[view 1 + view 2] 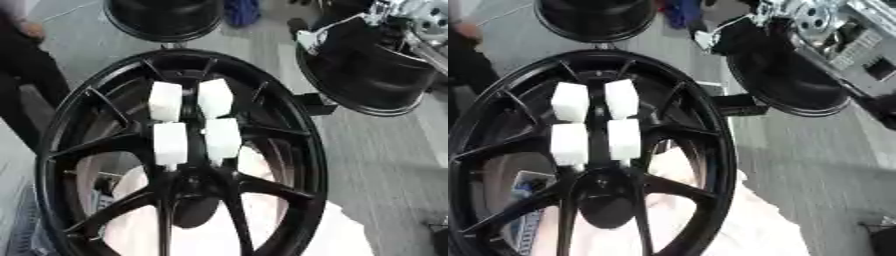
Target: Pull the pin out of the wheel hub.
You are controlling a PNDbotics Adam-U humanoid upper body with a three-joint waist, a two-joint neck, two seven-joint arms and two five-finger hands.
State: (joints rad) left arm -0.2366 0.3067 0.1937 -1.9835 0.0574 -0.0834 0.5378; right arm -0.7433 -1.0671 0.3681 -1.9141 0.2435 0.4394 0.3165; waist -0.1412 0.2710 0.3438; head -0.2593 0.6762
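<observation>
Wheel hub (188, 195) parts are seen at the middle of a large black spoked wheel (52, 150) that fills the lower left of both eye views, standing over something pale and apparently tilted toward the camera. Four white blocks (194, 122) are set in a two-by-two cluster on the spokes just above the hub's dark centre; these may be the pins to be pulled, though it cannot be told from the pictures how they are seated or which one is meant. Only the right robot hand is shown, at the upper right of both views, so how far the left hand is open, and whether it holds anything, cannot be told. The task is therefore judged to be at its start: nothing has been grasped and all four blocks sit in place. For the next move, a hand would need to be brought in over the spokes, closed round one white block without catching its close neighbours, and drawn straight out along the block's own axis. Two more black rims (785, 70) are seen at the far edge, one upper left and one upper right, well apart from the hub.
</observation>
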